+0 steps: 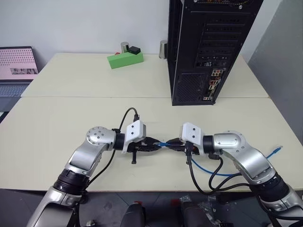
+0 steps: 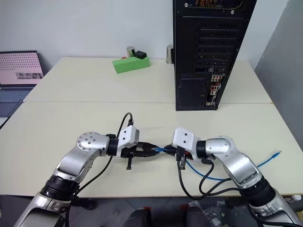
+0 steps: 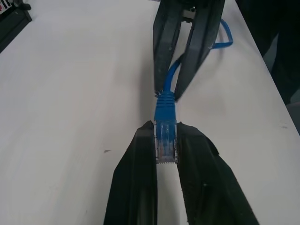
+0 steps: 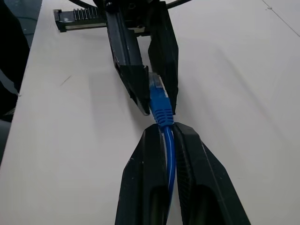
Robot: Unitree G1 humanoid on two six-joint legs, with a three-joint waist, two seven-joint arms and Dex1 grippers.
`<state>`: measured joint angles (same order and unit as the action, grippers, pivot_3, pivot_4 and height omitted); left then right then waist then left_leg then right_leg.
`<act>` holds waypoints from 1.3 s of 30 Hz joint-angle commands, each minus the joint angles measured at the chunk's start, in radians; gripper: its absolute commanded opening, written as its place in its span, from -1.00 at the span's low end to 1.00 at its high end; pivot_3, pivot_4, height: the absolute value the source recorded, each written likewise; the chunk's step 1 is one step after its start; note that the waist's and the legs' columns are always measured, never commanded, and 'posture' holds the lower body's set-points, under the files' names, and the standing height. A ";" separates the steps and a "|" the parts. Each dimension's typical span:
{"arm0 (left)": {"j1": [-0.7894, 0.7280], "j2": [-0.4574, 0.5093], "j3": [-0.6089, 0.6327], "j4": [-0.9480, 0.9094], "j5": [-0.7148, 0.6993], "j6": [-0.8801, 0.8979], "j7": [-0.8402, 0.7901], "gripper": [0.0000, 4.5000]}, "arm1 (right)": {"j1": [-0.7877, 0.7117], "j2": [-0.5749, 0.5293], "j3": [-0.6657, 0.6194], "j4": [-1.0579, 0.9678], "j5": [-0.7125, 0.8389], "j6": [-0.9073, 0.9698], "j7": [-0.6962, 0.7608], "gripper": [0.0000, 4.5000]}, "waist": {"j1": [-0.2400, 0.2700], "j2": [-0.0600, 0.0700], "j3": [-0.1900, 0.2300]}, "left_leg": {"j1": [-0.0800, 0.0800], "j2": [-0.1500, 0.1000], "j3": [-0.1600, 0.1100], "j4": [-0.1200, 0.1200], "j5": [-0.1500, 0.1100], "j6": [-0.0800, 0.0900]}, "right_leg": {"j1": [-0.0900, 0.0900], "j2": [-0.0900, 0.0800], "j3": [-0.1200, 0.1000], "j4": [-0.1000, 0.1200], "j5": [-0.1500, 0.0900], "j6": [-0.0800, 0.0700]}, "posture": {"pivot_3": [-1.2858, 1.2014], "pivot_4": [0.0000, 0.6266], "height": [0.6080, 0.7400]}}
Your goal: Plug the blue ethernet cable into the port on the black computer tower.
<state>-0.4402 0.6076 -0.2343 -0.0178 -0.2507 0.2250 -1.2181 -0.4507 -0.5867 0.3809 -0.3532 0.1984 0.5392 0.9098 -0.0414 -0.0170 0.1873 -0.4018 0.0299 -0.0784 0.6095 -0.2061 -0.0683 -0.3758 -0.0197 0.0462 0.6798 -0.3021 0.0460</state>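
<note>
Table (image 1: 71, 118) | left gripper (image 3: 165, 140) clamps blue ethernet cable (image 3: 165, 110) plug | right gripper (image 4: 168, 131) clamps cord behind

The two eye views look forward and down from the head over a cream table (image 1: 71, 109), the tower (image 1: 208, 47) standing far at the upper right of the frame and both arms meeting low at centre. The right eye sits slightly to the side, so everything shifts a little between them. Each wrist view looks close along its own fingers, facing the other gripper. All four share the cable (image 3: 165, 112) stretched between the left gripper (image 3: 165, 136) and the right gripper (image 4: 166, 129).
</note>
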 commanded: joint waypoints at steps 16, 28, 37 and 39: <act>0.041 -0.038 0.002 0.106 0.151 -0.532 0.071 -0.86 | -0.001 -0.076 -0.205 -0.032 0.240 0.134 0.137 0.38 | 0.003 0.000 0.000 | 0.000 0.000 0.000 0.000 0.000 0.000 | 0.001 0.000 0.000 0.000 0.000 0.000 | 0.03 -0.52 1.00; 0.040 -0.071 0.029 0.313 0.323 -1.250 0.307 -0.86 | 0.063 0.115 -0.286 -0.016 0.473 0.416 -0.043 0.48 | 0.010 0.000 0.000 | 0.000 0.000 0.000 0.000 0.000 0.000 | 0.000 0.000 0.000 0.000 0.000 -0.001 | 0.03 -0.52 1.00; -0.010 -0.049 -0.001 0.373 0.376 -1.328 0.390 -0.86 | 0.065 0.157 -0.306 -0.021 0.536 0.461 -0.102 0.48 | 0.009 0.000 0.000 | 0.000 0.000 0.000 0.000 0.000 0.000 | 0.000 0.000 0.000 0.000 0.000 0.000 | 0.03 -0.52 1.00; -0.017 -0.047 -0.005 0.379 0.381 -1.336 0.403 -0.86 | 0.059 0.165 -0.317 -0.018 0.547 0.468 -0.116 0.31 | 0.009 0.000 0.000 | 0.000 0.000 0.000 0.000 0.000 0.000 | 0.000 0.000 -0.001 0.000 0.000 0.000 | 0.03 -0.52 1.00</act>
<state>-0.4406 0.5518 -0.2317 0.3655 0.1290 -1.0835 -0.8441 -0.3794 -0.4299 0.0966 -0.3505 0.7089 0.9989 0.8068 -0.0326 -0.0171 0.1873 -0.4018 0.0299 -0.0786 0.6097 -0.2062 -0.0682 -0.3754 -0.0199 0.0457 0.6801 -0.3019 0.0457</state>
